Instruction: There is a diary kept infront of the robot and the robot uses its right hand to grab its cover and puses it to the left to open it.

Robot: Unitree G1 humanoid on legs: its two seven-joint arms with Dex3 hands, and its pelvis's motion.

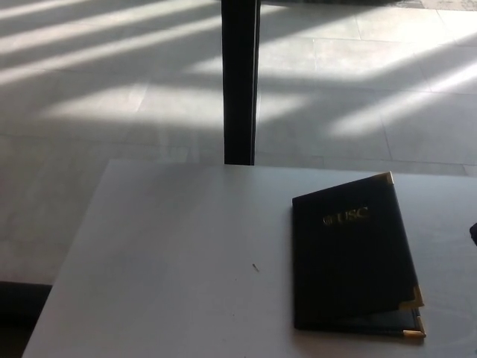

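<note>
A pale, matte white table fills the lower part of the head view, its smooth top bare on the left but for one tiny dark speck near the middle. Beyond its far edge lies a floor of large light tiles crossed by slanting bars of sunlight, and a straight black post rises from behind the table's edge to the top of the frame.

Right of centre rests the diary — a flat, dark rectangular book with a faintly grained cover, gold lettering near its top and small gold metal caps on its corners. It lies closed in the main, slightly turned, with the cover lifted a little at the near right corner so that a thin wedge of the inside shows.

At the far right border a small dark rounded shape just enters — too little shows to tell what it is. Neither hand can be made out.
</note>
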